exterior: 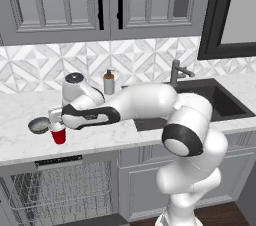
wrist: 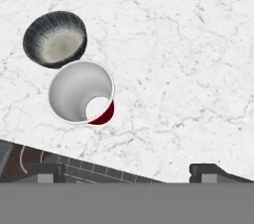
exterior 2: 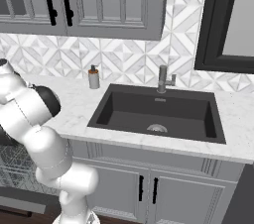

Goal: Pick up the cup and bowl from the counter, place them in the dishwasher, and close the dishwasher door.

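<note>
My claw (wrist: 127, 171) hangs wide open and empty above the white marble counter (wrist: 188, 59), beside the tapered red plastic cup (wrist: 82, 92) touching the dark speckled bowl (wrist: 55, 39).

- The white marble bench (exterior: 100, 140) is running along the patterned wall, with a black sink (exterior 2: 158, 114) set into it.
- The red cup (exterior: 58, 133) is standing upright near the front edge.
- The speckled bowl (exterior: 39, 125) is sitting just beside the cup.
- A soap dispenser (exterior: 109, 82) is standing by the wall.
- A faucet (exterior 2: 163, 79) is rising behind the sink.
</note>
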Controlling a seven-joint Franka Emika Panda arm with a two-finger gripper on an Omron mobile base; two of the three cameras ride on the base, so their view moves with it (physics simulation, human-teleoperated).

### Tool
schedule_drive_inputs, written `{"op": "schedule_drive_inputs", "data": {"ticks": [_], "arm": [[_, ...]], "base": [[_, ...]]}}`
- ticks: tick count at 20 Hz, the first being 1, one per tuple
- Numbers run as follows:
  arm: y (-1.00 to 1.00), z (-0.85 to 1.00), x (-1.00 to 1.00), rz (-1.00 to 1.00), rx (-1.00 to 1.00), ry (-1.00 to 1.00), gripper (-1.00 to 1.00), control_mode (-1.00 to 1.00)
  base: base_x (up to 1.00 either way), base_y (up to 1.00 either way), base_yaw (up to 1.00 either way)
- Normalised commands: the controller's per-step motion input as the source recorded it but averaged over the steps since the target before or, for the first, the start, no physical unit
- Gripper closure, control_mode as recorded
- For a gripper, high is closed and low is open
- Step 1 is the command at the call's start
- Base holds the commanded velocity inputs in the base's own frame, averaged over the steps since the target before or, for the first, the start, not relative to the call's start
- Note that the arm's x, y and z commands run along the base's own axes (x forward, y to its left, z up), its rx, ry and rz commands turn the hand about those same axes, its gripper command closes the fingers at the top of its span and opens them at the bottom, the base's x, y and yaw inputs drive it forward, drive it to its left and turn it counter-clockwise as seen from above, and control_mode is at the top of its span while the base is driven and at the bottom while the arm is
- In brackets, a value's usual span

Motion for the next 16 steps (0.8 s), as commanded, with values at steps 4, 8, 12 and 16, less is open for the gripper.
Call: {"op": "schedule_drive_inputs", "data": {"ticks": [4,8,12,16], "arm": [[0.13,0.01,0.01,0.02,0.11,0.0,-1.0,-1.0],[0.14,0.0,0.08,0.0,0.02,0.01,-1.0,-1.0],[0.15,-0.11,0.02,0.0,0.01,0.0,-1.0,-1.0],[0.13,-0.06,0.0,0.0,0.0,0.0,-1.0,-1.0]], "base": [[0.0,0.0,0.0],[0.0,0.0,0.0],[0.0,0.0,0.0],[0.0,0.0,0.0]]}}
